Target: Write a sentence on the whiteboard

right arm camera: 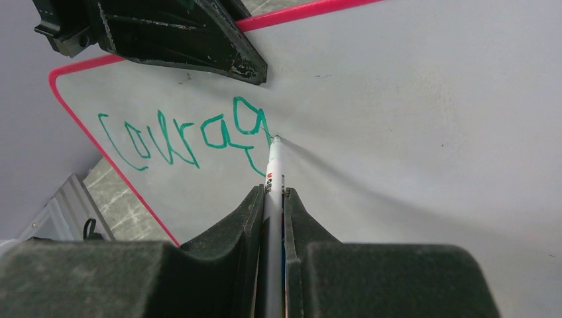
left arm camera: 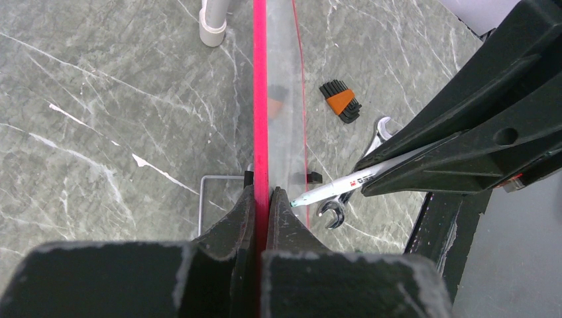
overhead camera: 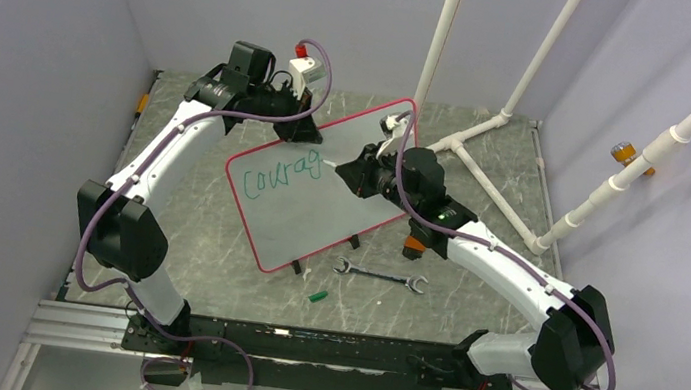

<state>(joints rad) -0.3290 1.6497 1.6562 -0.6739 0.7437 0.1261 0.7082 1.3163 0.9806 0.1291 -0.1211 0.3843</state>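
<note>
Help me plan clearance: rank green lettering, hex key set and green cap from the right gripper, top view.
1. green lettering, on the whiteboard, just left of the right gripper.
2. hex key set, under the right arm.
3. green cap, on the table, near side.

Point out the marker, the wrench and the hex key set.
marker (right arm camera: 273, 169), right wrist view, white barrel near the tip
wrench (overhead camera: 379, 276), top external view, middle of its shank
hex key set (left arm camera: 341, 101), left wrist view, orange holder

1 whiteboard (overhead camera: 341, 195), 1 line (overhead camera: 282, 175) of 6 letters, 1 marker (right arm camera: 273, 172), 1 hex-key set (left arm camera: 340, 101), 1 left gripper (left arm camera: 263, 192), 1 right gripper (right arm camera: 273, 192); toward the desk's near edge, 1 wrench (overhead camera: 379, 276), 1 green cap (overhead camera: 317, 295).
</note>
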